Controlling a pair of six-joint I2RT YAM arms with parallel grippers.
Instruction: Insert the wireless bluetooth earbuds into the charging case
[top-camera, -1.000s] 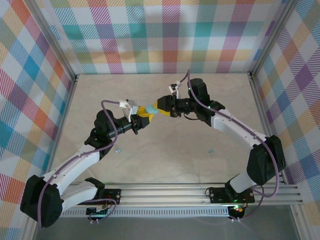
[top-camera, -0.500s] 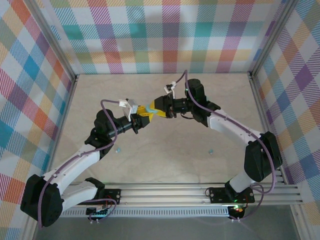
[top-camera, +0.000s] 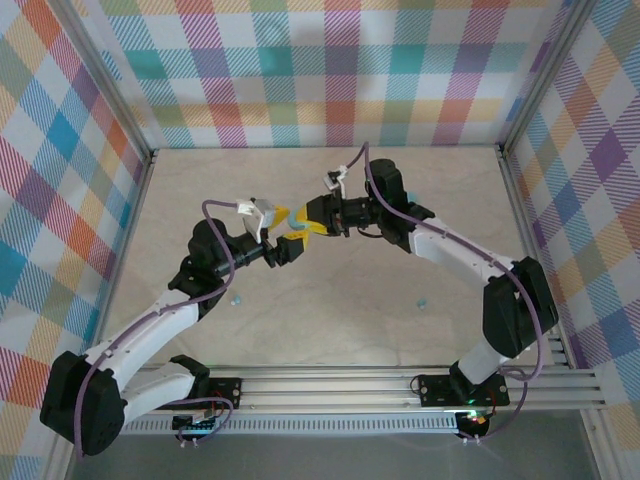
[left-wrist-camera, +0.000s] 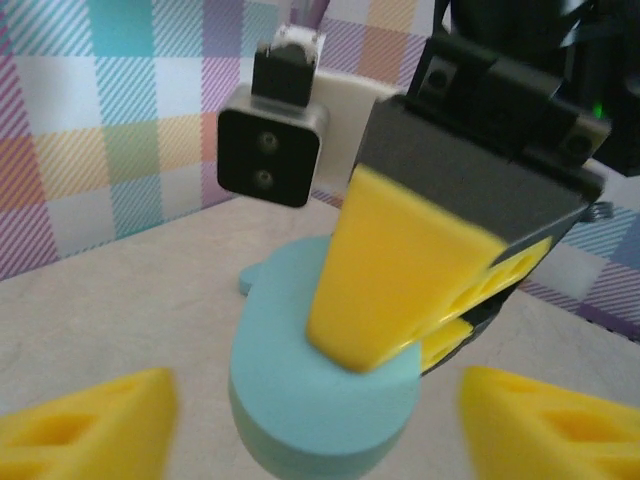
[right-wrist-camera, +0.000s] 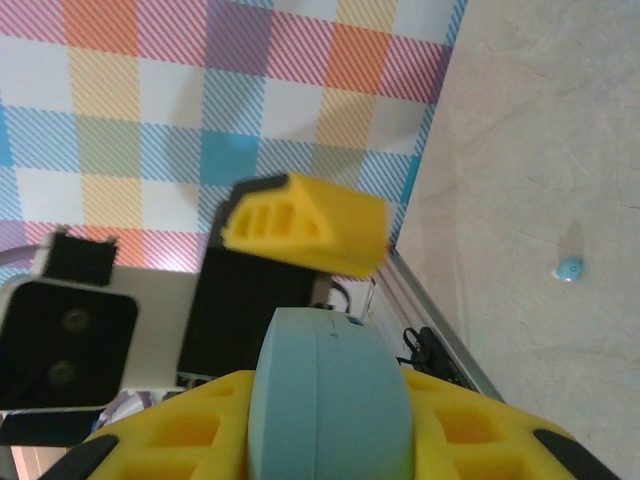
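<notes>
While I view the plaid-walled beige bench (top-camera: 330, 335), right end effector (top-camera: 308, 217) gripping charging case (left-wrist-camera: 300, 400), left end effector (top-camera: 288, 246) splayed wide just beside it

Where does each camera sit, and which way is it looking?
Top: above and behind the arms, looking down at the table; left arm and right arm show.
Left wrist: on the left arm, facing along the left jaws, open, at the case.
Right wrist: on the right arm, facing along the right jaws, shut on the case; earbud beyond.
Shared: both wrist views show the case.
</notes>
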